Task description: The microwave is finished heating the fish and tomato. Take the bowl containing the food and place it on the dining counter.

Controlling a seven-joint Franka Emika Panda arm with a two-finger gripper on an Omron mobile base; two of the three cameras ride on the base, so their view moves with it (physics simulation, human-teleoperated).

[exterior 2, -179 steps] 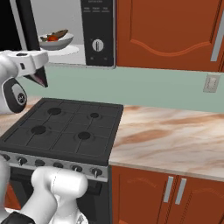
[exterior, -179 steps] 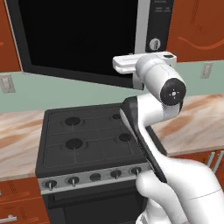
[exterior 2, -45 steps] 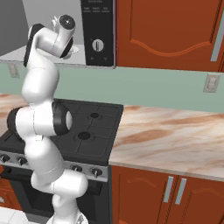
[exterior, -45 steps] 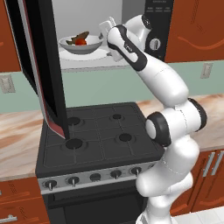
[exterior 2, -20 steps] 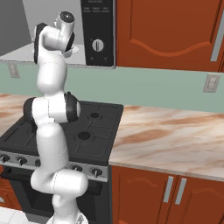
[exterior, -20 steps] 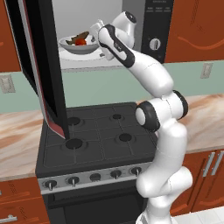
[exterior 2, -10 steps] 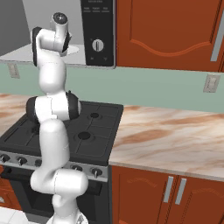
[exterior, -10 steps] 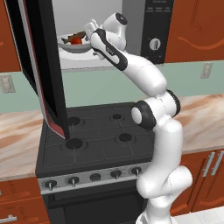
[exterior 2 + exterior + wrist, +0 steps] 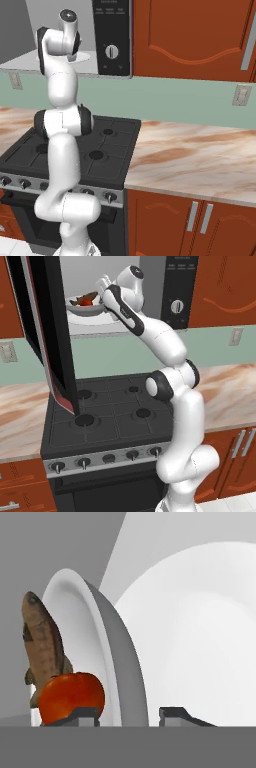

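One open microwave [image 9: 150, 286] above stove [image 9: 107, 421]

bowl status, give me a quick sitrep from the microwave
Gripper astride the bowl rim, one fingertip each side. Bowl sits on the turntable inside the microwave, fish and tomato in it. Door wide open over the stove.

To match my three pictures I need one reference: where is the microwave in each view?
Left base view: microwave across the top, door swung open at left, knob at right.
Right base view: top left, with the same knob on its dark strip.
Hand view: its grey inner wall at top left, behind the bowl.
Shared landmark: the knob, in both base views.
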